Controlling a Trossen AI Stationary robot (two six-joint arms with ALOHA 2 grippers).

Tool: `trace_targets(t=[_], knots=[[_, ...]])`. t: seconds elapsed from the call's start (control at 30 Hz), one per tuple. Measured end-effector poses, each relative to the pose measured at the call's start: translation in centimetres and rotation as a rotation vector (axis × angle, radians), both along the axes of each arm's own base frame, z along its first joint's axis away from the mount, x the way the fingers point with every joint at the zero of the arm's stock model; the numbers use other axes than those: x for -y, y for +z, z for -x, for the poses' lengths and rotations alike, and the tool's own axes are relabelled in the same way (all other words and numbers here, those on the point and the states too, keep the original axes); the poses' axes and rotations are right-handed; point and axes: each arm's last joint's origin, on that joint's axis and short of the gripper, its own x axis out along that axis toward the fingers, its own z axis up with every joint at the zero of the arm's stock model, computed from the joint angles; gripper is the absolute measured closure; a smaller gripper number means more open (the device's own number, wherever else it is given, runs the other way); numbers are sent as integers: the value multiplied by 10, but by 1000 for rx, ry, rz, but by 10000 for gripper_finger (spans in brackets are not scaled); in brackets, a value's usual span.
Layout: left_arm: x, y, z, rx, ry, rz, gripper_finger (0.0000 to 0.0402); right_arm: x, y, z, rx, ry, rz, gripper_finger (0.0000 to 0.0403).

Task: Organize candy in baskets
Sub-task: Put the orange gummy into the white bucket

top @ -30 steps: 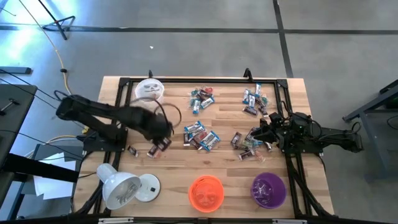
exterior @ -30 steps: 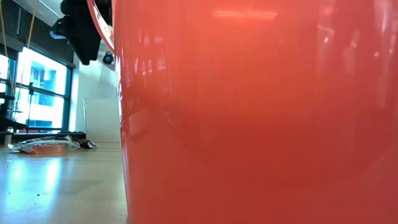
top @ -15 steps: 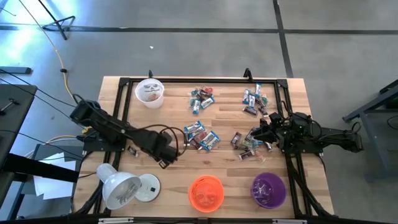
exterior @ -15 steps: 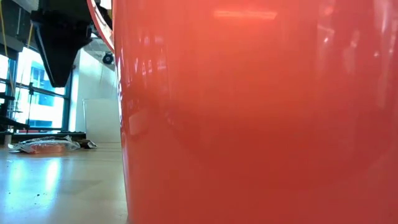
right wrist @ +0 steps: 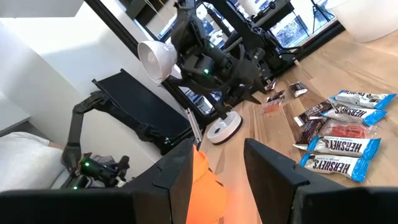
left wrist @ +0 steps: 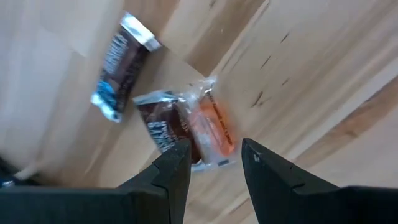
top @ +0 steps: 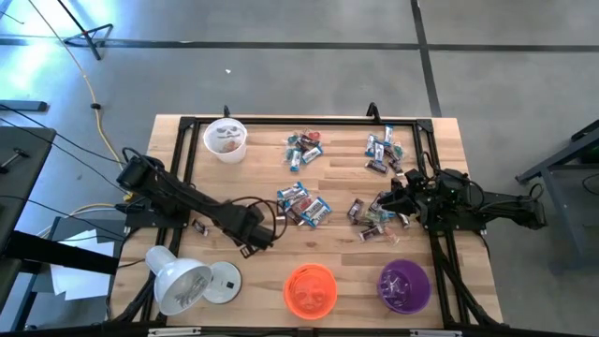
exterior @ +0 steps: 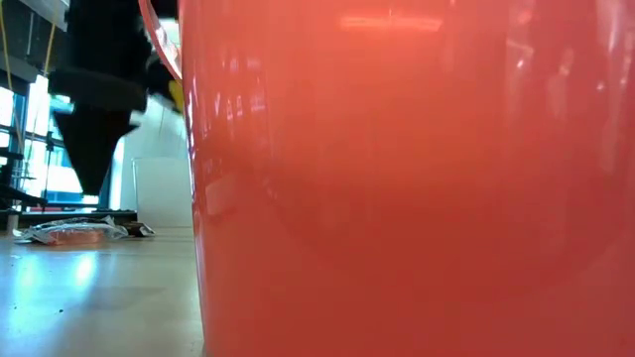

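Directly beyond the left tool, whose fingers are spread and empty, two candies lie side by side on the counter: a brown bar and an orange one, long axes roughly along the fingers. The right tool waits far across, also spread.

Wrapped candy, blue-and-white, dark brown and pinkish, lies in loose clusters across the table's centre and toward two o'clock, while the white basket stands upright at eleven o'clock, the orange basket at six, the purple basket at five.
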Motion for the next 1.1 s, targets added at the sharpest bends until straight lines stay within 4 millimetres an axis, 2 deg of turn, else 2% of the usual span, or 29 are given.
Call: trace_targets(t=[0.47, 0.77, 0.9, 1.1], knots=[[-10, -43, 21, 113, 37, 70, 271, 0, 0, 0, 0, 1, 0, 265], [-10, -46, 23, 133, 43, 68, 273, 0, 0, 0, 0, 0, 0, 265], [-10, -43, 23, 145, 42, 69, 295, 0, 0, 0, 0, 0, 0, 265], [-10, -44, 23, 142, 36, 74, 362, 0, 0, 0, 0, 0, 0, 265]])
